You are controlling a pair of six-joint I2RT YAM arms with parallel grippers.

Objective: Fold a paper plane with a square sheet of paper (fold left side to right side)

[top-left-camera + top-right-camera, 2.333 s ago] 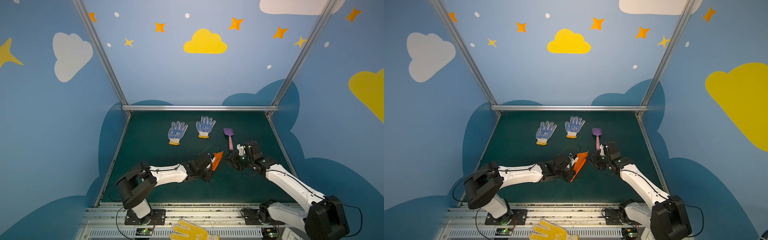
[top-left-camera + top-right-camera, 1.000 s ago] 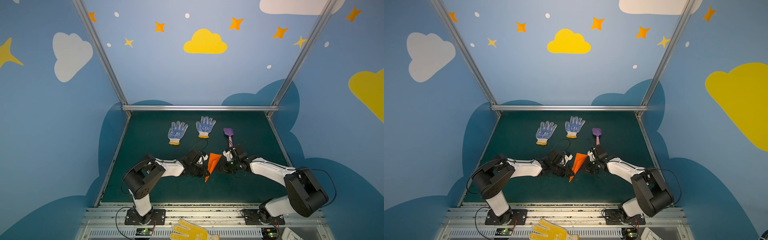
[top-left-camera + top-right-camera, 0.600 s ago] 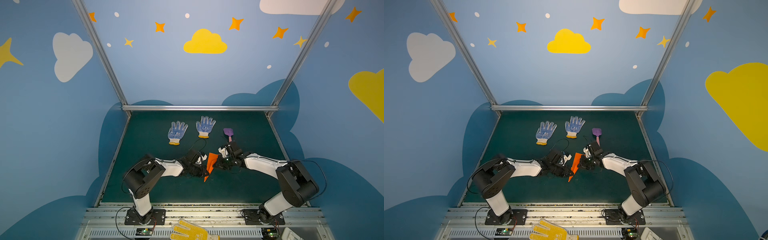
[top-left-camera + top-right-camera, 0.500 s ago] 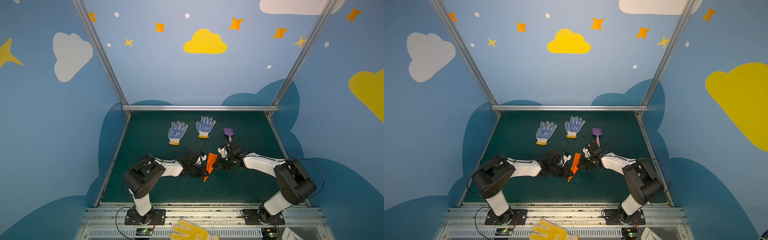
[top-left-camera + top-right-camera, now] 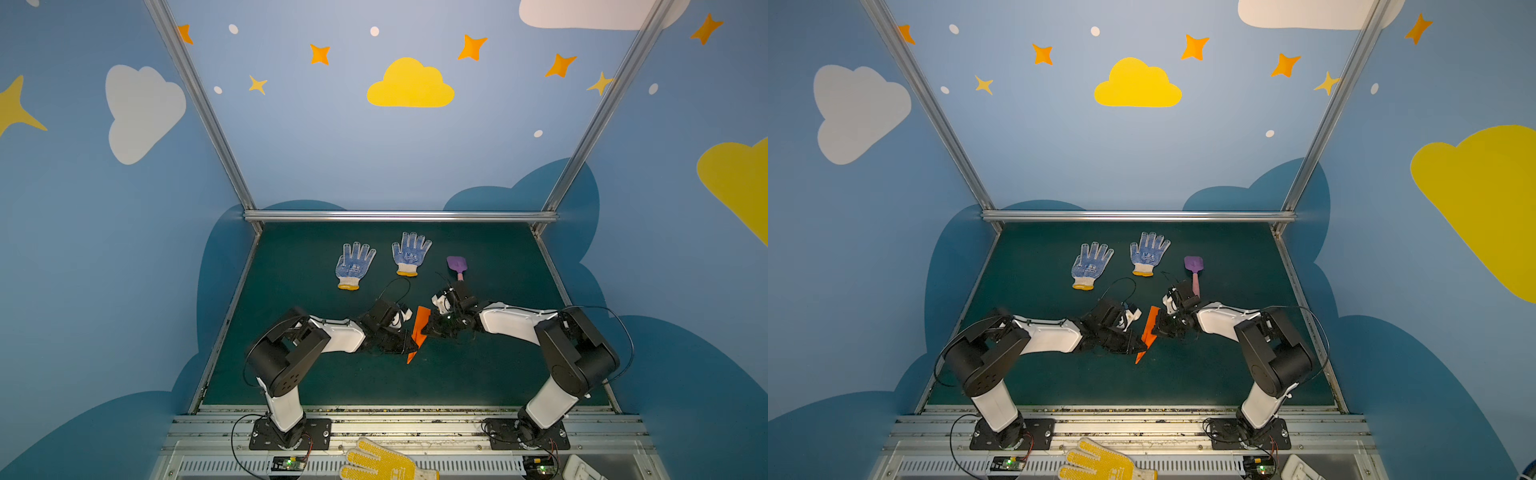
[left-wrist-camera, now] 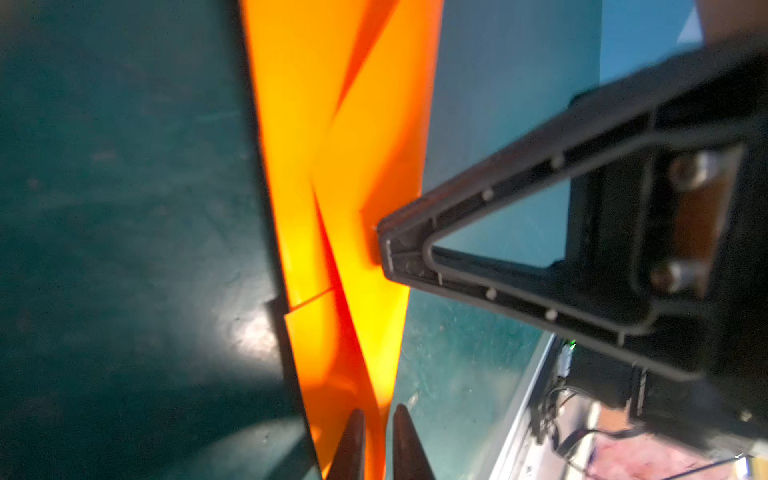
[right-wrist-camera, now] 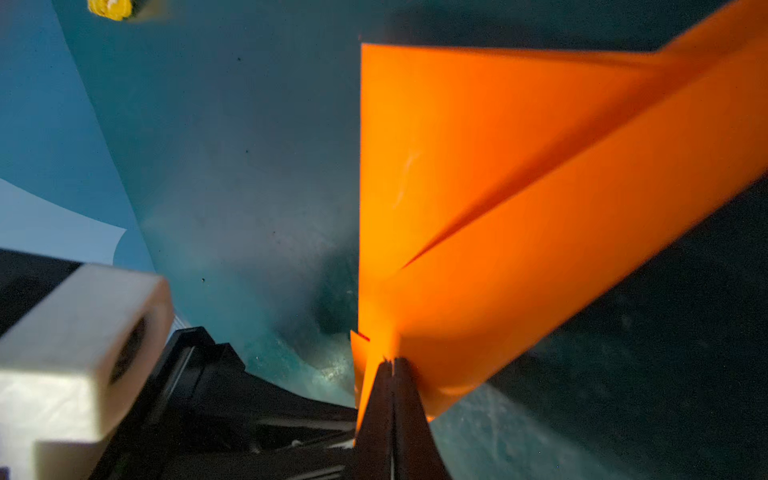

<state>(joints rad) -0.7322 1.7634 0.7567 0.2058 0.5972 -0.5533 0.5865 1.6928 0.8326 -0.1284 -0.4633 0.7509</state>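
The paper plane (image 5: 419, 328) (image 5: 1149, 328), a narrow orange dart, lies on the middle of the green mat, pinched only from the right. My left gripper (image 5: 409, 347) (image 5: 1139, 344) reaches it from the left. In the left wrist view its fingertips (image 6: 358, 432) stand slightly apart, so it is open (image 6: 378, 415), with the plane's (image 6: 345, 166) lower fold in the narrow gap. My right gripper (image 5: 429, 330) (image 5: 1158, 328) comes from the right, shut (image 7: 392, 361) on the plane's (image 7: 498, 208) edge.
Two blue-dotted gloves (image 5: 354, 266) (image 5: 410, 253) lie behind the arms, with a purple-and-pink toy shovel (image 5: 457, 266) to their right, just behind the right wrist. A yellow dotted glove (image 5: 382, 461) rests on the front rail. Metal frame posts bound the mat.
The right arm has folded back at the elbow, its gripper sliding left along the plane. The plane has shifted slightly left. The left jaws have parted a little.
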